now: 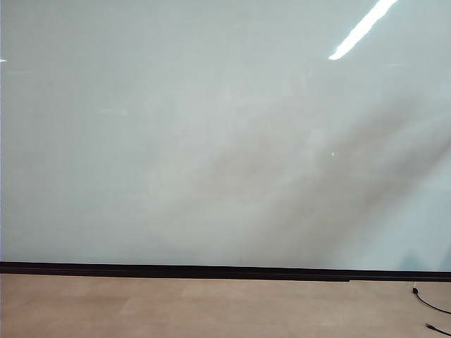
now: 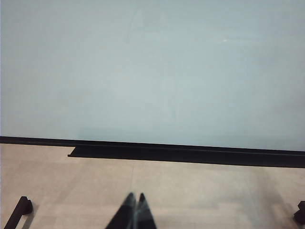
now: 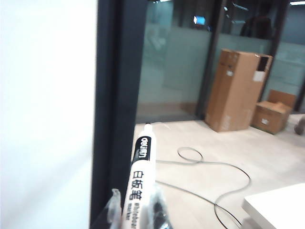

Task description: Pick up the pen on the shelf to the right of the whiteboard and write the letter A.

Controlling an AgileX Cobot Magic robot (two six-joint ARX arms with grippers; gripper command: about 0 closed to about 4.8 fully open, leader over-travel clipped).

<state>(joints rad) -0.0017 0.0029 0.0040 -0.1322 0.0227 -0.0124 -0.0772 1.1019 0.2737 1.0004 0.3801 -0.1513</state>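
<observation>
Right gripper [image 3: 136, 210], jaws clamped on the pen [image 3: 139, 179], beside the whiteboard [image 1: 211, 141] edge; left gripper [image 2: 135, 210] closed, empty, below it. Bring the tip squarely onto the board.

Bright, even overhead light; tube glare streaked across whiteboard [image 1: 211, 141] top right, soft diagonal shadows below; right wrist view slightly blurred.
</observation>
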